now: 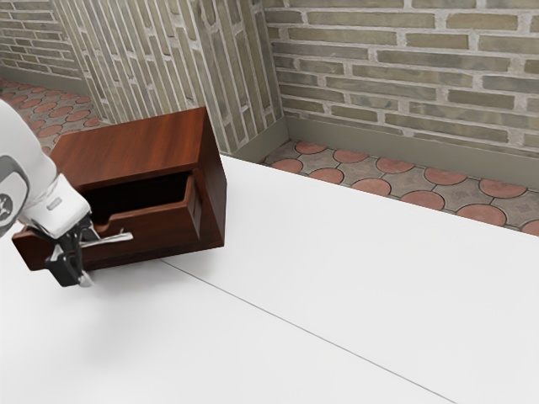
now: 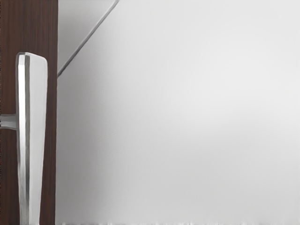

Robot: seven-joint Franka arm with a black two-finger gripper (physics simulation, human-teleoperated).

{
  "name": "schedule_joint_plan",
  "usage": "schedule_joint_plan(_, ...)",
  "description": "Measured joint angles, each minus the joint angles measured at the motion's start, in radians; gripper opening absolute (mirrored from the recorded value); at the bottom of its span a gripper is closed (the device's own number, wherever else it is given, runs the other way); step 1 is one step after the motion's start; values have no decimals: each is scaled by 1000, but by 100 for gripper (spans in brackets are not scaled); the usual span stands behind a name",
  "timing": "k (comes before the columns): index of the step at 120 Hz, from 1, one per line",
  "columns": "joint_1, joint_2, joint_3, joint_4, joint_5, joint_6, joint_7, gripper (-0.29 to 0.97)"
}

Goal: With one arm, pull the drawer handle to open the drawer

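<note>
A dark brown wooden cabinet (image 1: 143,151) stands on the white table at the exterior view's left. Its drawer (image 1: 126,227) is pulled partly out, leaving a dark gap under the top. A silver bar handle (image 1: 111,238) runs across the drawer front. My black gripper (image 1: 72,271) hangs at the handle's end nearest the exterior view's left, just in front of the drawer front and reaching down toward the table. In the wrist view the handle (image 2: 32,140) stands off the brown drawer front (image 2: 28,28), with the table beside it.
The white table (image 1: 337,286) stretches to the exterior view's right, with a thin seam line (image 1: 303,332) running across it. Brick walls and a tiled floor (image 1: 404,181) lie behind the table's far edge.
</note>
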Motion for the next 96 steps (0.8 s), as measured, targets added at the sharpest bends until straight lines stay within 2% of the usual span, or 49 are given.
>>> schedule_joint_plan(96,9,-147,-27,-130,-1,6,0,67)
